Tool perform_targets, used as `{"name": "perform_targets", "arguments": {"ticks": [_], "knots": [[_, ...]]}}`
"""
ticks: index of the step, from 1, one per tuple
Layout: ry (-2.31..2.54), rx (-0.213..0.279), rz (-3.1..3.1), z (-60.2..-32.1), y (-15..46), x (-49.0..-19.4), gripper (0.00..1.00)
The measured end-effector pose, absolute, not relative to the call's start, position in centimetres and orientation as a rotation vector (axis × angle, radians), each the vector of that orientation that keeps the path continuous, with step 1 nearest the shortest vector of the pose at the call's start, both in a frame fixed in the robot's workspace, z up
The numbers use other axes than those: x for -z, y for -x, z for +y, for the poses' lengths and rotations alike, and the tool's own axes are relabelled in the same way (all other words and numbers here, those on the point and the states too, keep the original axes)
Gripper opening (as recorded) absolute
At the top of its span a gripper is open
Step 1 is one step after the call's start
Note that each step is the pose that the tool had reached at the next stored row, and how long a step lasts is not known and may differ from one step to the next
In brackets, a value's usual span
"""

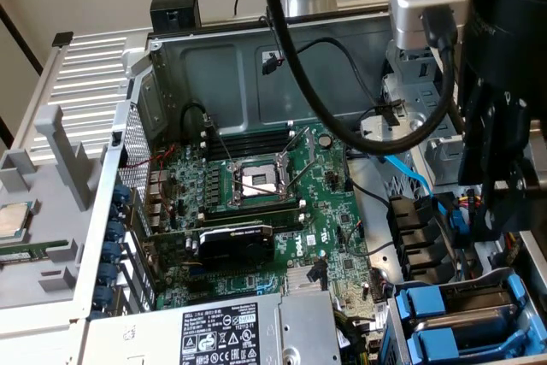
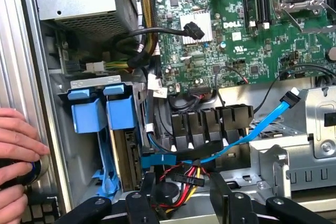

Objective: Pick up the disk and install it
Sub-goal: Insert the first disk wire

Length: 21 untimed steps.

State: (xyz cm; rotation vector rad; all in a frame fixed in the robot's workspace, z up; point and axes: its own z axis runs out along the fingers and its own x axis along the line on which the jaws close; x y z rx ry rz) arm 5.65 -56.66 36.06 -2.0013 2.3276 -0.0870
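The approach is judged in hand: the end effector [image 2: 184,198] is spread and empty over the cables [image 2: 185,174], near the disk [image 1: 470,297], seated in its blue carrier [image 2: 119,113] in the drive bay [image 2: 93,84]. Alignment over that carrier is called for.

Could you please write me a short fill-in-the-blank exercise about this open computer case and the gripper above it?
1. The motherboard in the case is ____ in colour.
2. The gripper holds nothing, and its jaws stand ____.
3. The flat data cable near the black connectors is ____.
4. Beside the case wall, a person's ____ is in the wrist view.
Missing words: green; open; blue; hand.
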Motion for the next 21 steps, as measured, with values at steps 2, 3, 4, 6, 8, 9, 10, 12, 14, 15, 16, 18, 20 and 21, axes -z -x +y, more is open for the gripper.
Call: {"name": "perform_targets", "arguments": {"ticks": [2, 3, 4, 6, 8, 9, 10, 12, 14, 15, 16, 18, 20, 21], "knots": [[1.992, 0.085, 2.334, -56.64, -5.65, -35.88, 0.53], [1.989, 0.083, 2.336, -56.63, -5.65, -35.77, 0.53], [1.985, 0.082, 2.338, -56.63, -5.65, -35.68, 0.53], [1.979, 0.079, 2.342, -56.62, -5.65, -35.51, 0.45], [1.974, 0.077, 2.344, -56.62, -5.65, -35.41, 0.38], [1.973, 0.076, 2.345, -56.62, -5.65, -35.39, 0.35], [1.972, 0.075, 2.345, -56.60, -5.65, -35.37, 0.35], [1.971, 0.075, 2.346, -56.44, -5.66, -35.35, 0.35], [1.970, 0.075, 2.346, -56.20, -5.65, -35.36, 0.35], [1.970, 0.075, 2.347, -56.10, -5.62, -35.36, 0.35], [1.969, 0.076, 2.347, -56.02, -5.59, -35.36, 0.35], [1.969, 0.076, 2.347, -55.92, -5.48, -35.36, 0.35], [1.968, 0.076, 2.348, -55.92, -5.24, -35.36, 0.35], [1.967, 0.076, 2.349, -55.91, -5.09, -35.37, 0.35]]}}
